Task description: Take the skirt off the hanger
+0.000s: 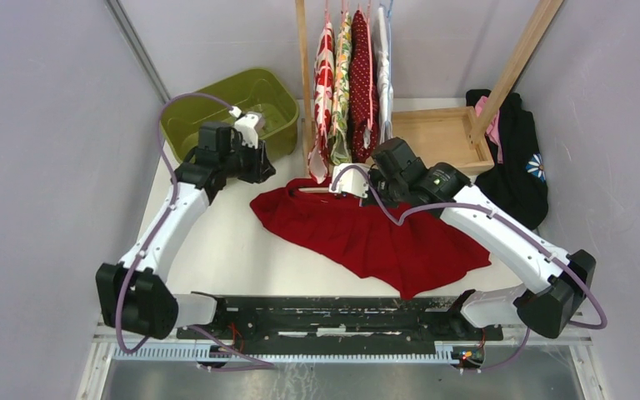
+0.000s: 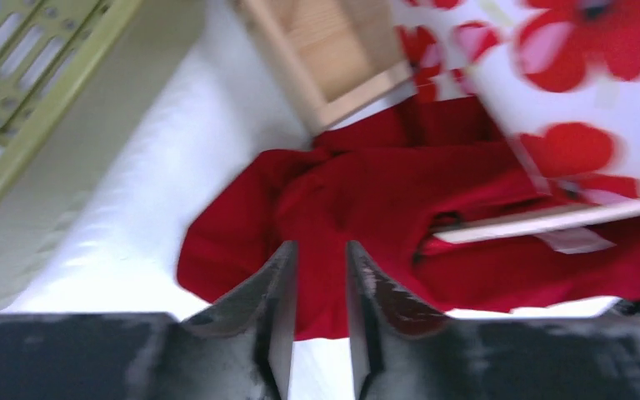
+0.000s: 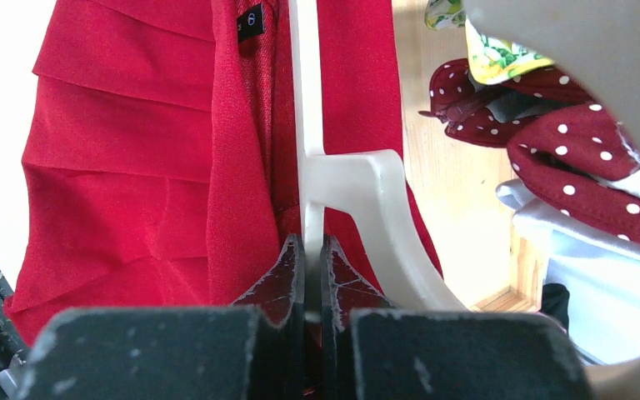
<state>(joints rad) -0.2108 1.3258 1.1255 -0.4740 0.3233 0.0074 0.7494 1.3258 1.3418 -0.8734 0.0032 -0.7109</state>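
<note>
The red skirt (image 1: 367, 237) lies spread on the white table, its waist still on the white hanger (image 1: 312, 190). My right gripper (image 1: 357, 193) is at the waist's right end. In the right wrist view it (image 3: 312, 246) is shut on the hanger's thin white bar (image 3: 307, 125), with pleated red skirt (image 3: 133, 150) to the left of it. My left gripper (image 1: 263, 170) hovers just off the skirt's left end. In the left wrist view its jaws (image 2: 321, 258) stand a little apart with nothing between them, above the red cloth (image 2: 367, 183); the hanger bar (image 2: 550, 221) shows to the right.
A green basket (image 1: 242, 104) stands at the back left. Behind the skirt is a wooden rack with several hanging garments (image 1: 346, 75) and its wooden base (image 1: 437, 133). A black garment (image 1: 517, 171) lies at the right. A floral garment (image 2: 575, 75) hangs close to the left gripper.
</note>
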